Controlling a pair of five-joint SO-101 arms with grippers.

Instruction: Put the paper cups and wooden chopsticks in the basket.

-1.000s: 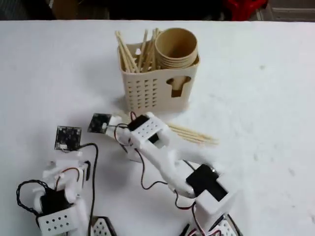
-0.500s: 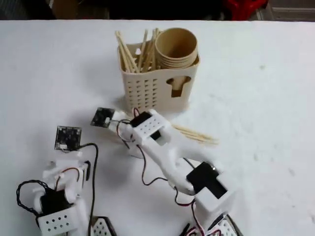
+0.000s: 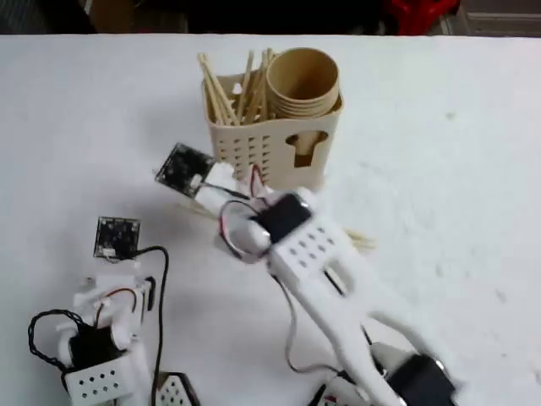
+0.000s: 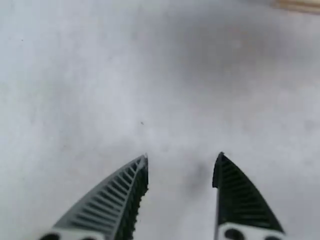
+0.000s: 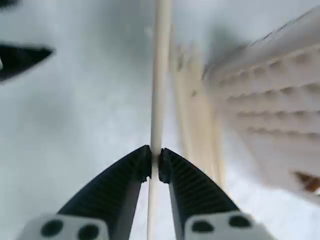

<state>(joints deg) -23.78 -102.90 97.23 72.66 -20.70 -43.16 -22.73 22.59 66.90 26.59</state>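
Observation:
The cream perforated basket [image 3: 270,152] stands at the back middle of the table. It holds stacked paper cups [image 3: 303,78] and several upright wooden chopsticks [image 3: 226,91]. My right gripper [image 5: 154,161] is shut on one wooden chopstick [image 5: 161,75], just in front of the basket's wall [image 5: 270,100]. More chopsticks [image 5: 197,115] lie on the table beside it, and their tips [image 3: 359,239] stick out from under the right arm [image 3: 296,241]. My left gripper [image 4: 182,160] hangs open over bare table at the front left, with nothing between its fingers.
The left arm [image 3: 101,338] sits folded at the front left corner, its camera board [image 3: 117,237] raised. Black cables [image 3: 161,288] trail near it. White table lies open to the right and to the left of the basket.
The right arm has stretched forward and turned toward the basket's front, carrying its gripper closer to the wall. The left arm has not moved.

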